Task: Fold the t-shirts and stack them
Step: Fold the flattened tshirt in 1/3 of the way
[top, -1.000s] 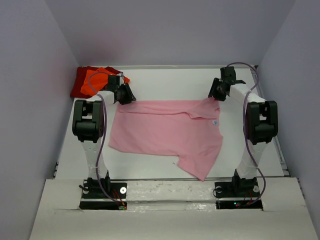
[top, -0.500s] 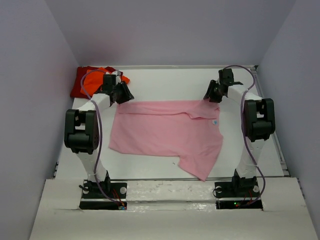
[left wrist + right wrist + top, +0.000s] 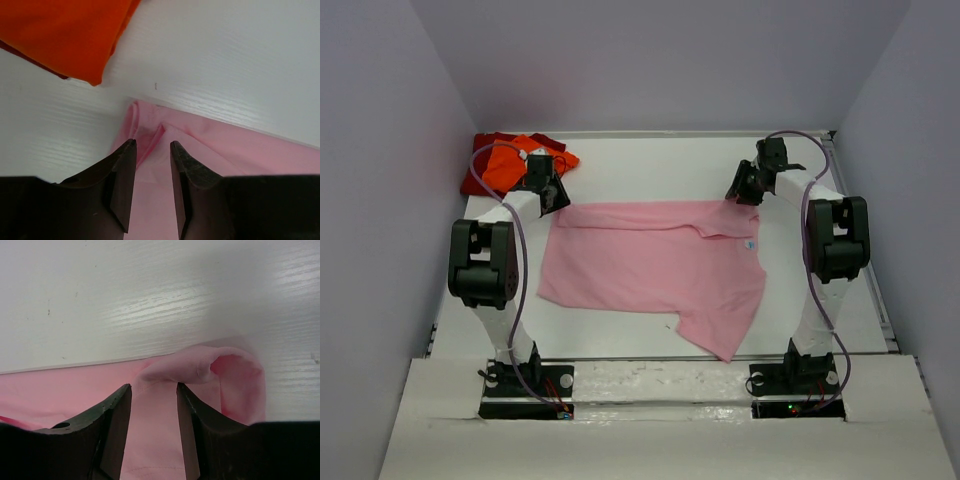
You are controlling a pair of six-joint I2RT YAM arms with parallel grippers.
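pink t-shirt [image 3: 650,262], orange t-shirt [image 3: 505,166], dark red t-shirt [image 3: 488,139], white table [image 3: 650,170]

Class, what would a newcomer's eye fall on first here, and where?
A light pink cloth t-shirt lies spread on the white table. The left end effector and right end effector sit at its far corners. A bright orange cloth shirt sits bunched in the far left corner.

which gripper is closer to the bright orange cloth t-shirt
Left. The left gripper is just beside the bright orange cloth t-shirt; the right gripper is far across the white table.
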